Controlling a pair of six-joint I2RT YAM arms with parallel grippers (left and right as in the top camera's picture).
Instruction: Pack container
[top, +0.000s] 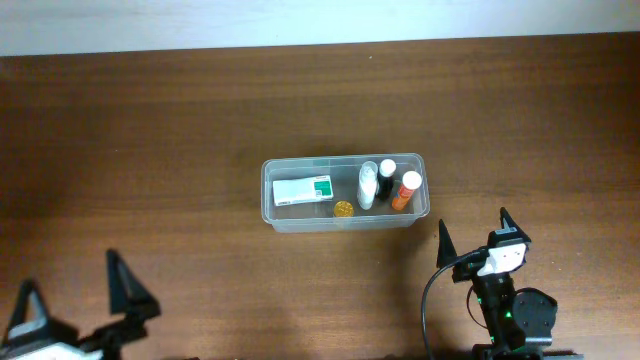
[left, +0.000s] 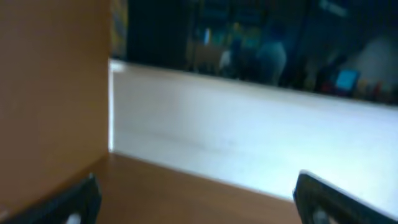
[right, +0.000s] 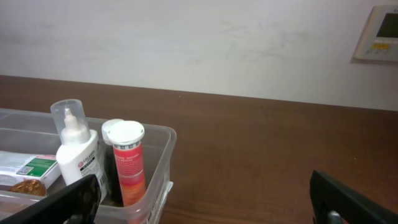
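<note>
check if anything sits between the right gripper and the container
Nothing visible does. The right gripper is open just off the near right corner of the container, with only bare table between them.

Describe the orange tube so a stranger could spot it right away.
A clear tub sits in the middle of the brown table. At its right end three slim items stand together; the tube is the outermost. It alone has an orange body, beside a white bottle and a dark bottle.
</note>
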